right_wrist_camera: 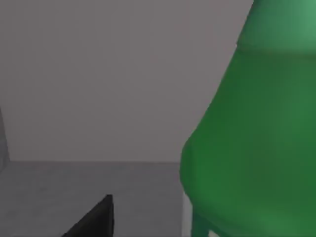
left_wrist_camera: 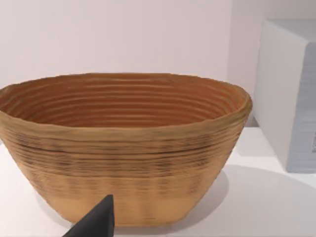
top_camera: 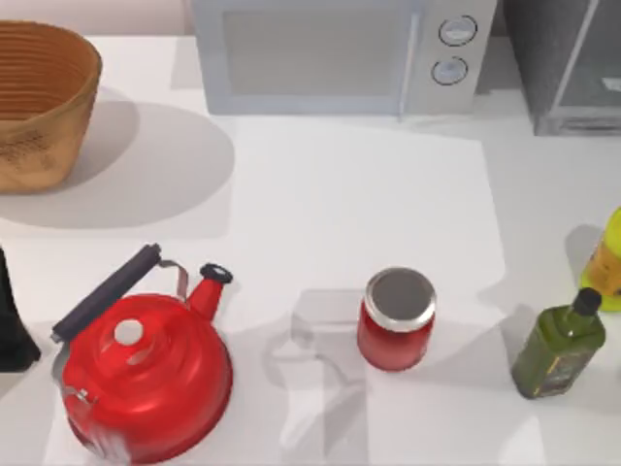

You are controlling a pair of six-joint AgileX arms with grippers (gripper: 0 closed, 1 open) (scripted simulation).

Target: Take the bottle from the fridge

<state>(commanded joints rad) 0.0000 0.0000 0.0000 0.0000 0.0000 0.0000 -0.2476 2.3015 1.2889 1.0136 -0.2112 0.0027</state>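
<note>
The bottle loomed right against the right gripper inside the fridge; its grip I could not tell; best withdrawn straight, slowly.

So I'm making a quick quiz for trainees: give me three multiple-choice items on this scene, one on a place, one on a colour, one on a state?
1. What is the bottle standing in?
A. basket B. grey fridge interior C. microwave
2. What colour is the kettle?
A. red B. blue C. yellow
3. How is the jar?
A. tipped over B. lidless C. upright, lidded

B: the right wrist view shows it close, against grey walls.
A: its body and spout are red.
C: it stands with its silver lid on top.
</note>
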